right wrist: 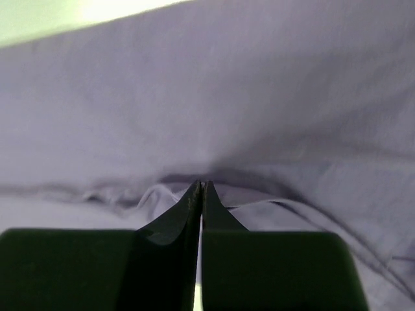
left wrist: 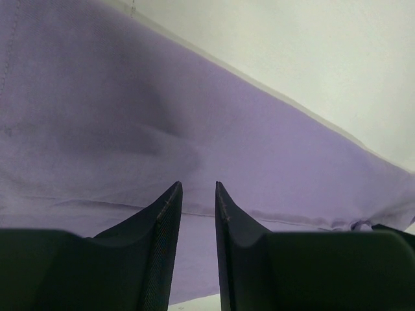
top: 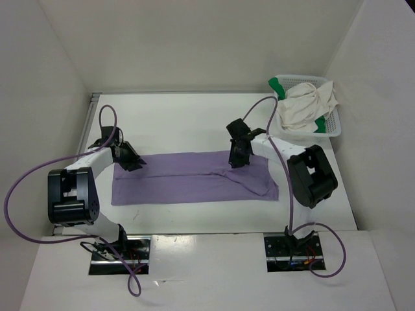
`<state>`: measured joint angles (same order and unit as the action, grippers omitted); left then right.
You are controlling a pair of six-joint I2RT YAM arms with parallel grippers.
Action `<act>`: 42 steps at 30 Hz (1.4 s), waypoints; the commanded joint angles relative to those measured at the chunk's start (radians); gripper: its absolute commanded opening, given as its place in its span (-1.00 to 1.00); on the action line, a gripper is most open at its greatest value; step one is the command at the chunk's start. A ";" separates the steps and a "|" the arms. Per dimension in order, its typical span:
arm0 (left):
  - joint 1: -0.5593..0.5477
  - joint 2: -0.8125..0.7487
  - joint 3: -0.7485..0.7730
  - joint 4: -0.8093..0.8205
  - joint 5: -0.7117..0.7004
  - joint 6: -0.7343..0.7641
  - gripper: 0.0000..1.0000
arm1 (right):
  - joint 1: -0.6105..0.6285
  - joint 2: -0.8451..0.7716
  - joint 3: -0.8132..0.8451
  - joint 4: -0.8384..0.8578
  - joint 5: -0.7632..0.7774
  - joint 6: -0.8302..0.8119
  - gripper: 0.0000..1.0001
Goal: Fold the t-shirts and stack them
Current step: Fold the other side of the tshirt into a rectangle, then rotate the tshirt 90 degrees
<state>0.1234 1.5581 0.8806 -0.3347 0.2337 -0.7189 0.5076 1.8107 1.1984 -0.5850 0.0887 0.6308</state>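
Note:
The lavender t-shirt (top: 194,181) lies on the white table as a long folded band. My left gripper (top: 134,164) hovers low over its far-left edge. In the left wrist view its jaws (left wrist: 198,184) stand a little apart, with only flat lavender cloth (left wrist: 194,110) under the gap. My right gripper (top: 236,162) is at the fold line along the shirt, right of centre. It (right wrist: 200,183) is shut on a small raised pucker of the lavender cloth (right wrist: 227,97). The cream t-shirt (top: 305,103) and the green t-shirt (top: 277,84) lie crumpled in the basket.
A white plastic mesh basket (top: 334,127) stands at the back right corner of the table. White walls close in the back and both sides. Purple cables loop off both arms.

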 commanded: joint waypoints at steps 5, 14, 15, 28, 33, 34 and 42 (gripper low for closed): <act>-0.001 0.010 0.004 0.043 0.055 -0.034 -0.32 | 0.051 -0.200 -0.091 -0.098 -0.147 0.020 -1.00; -0.001 0.010 0.024 0.052 0.064 -0.043 -0.32 | 0.155 -0.244 -0.171 -0.064 -0.346 0.133 -0.74; -0.001 0.010 0.034 0.052 0.064 -0.043 -0.32 | 0.155 -0.254 -0.171 -0.064 -0.363 0.133 -0.63; -0.066 0.010 0.107 0.043 0.082 -0.043 -0.32 | -0.027 -0.300 -0.125 -0.030 -0.233 0.090 -0.92; -0.172 0.043 0.107 0.052 0.073 -0.063 -0.32 | -0.151 -0.242 -0.134 0.056 -0.146 0.099 -1.00; -0.182 0.060 0.097 0.063 0.073 -0.063 -0.29 | -0.182 -0.232 -0.125 0.068 -0.129 0.087 -1.00; -0.119 0.174 0.038 0.086 0.118 -0.063 -0.32 | -0.236 -0.075 -0.103 0.099 0.039 0.076 -1.00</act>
<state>-0.0444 1.7111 0.9470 -0.2691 0.3157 -0.7673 0.2699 1.6867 1.0733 -0.5335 0.0463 0.7200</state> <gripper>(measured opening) 0.347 0.001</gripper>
